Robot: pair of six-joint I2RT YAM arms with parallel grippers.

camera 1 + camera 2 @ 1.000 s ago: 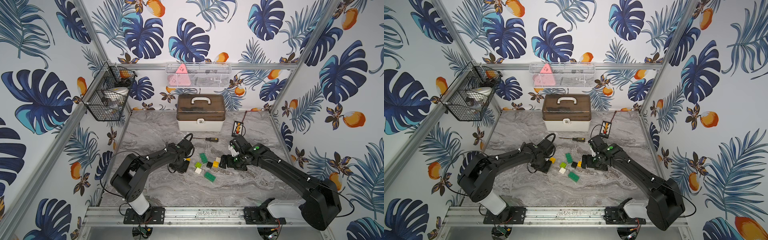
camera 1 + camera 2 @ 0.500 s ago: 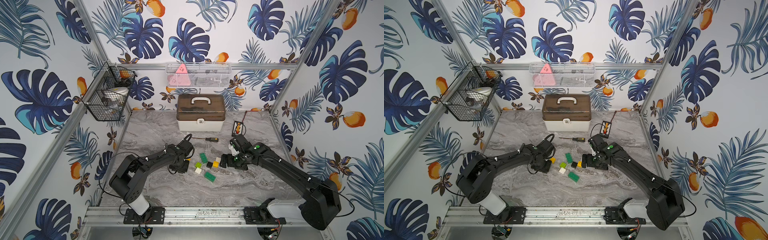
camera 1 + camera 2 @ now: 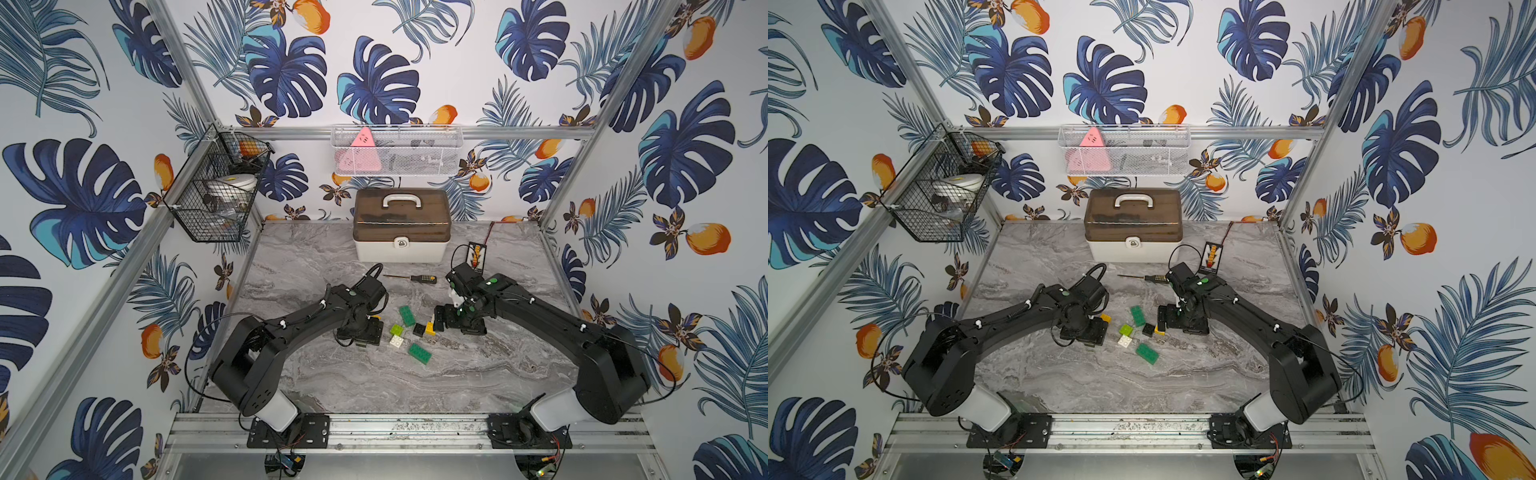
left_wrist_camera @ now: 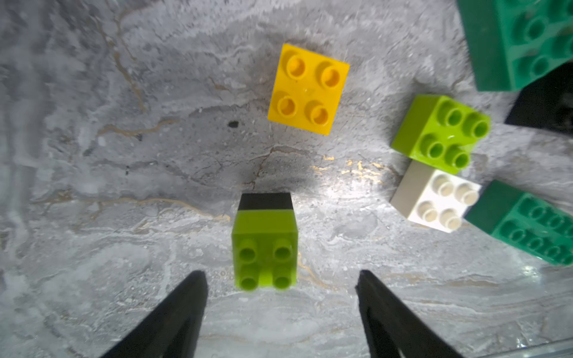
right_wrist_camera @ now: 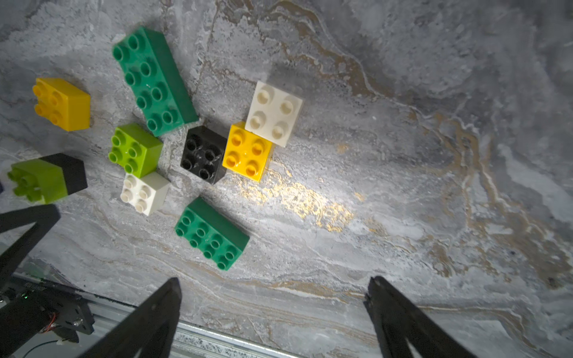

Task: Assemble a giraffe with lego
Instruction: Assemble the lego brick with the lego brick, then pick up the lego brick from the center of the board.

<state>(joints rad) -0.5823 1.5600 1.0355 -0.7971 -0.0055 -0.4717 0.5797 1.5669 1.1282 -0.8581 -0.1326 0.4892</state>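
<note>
The only joined lego of the giraffe is a lime brick on a black one (image 4: 264, 248), upright on the table (image 5: 46, 179). My left gripper (image 4: 280, 272) is open above it, fingers (image 4: 186, 310) clear of both sides. In both top views that gripper (image 3: 359, 332) hides the stack. Loose lego lies between the arms: two long dark green bricks (image 3: 407, 315), lime (image 3: 397, 330), white (image 3: 396, 341), black (image 3: 419, 329) and yellow (image 5: 248, 152) with a white brick (image 5: 274, 113) overlapping it. Another yellow brick (image 4: 308, 90) lies ahead of the left gripper. My right gripper (image 5: 274, 279) is open and empty, low beside the pile (image 3: 440, 322).
A black-and-yellow-handled screwdriver (image 3: 415, 278) lies behind the bricks. A brown-lidded white case (image 3: 401, 228) stands at the back wall, a small striped board with a wire (image 3: 477, 254) to its right. Wire baskets hang on the left wall (image 3: 216, 191) and back wall (image 3: 397, 151).
My left gripper has opened and let go of the lime-on-black stack, which now stands free on the table. The right arm has swung inward, its gripper shifting a little left toward the pile.
</note>
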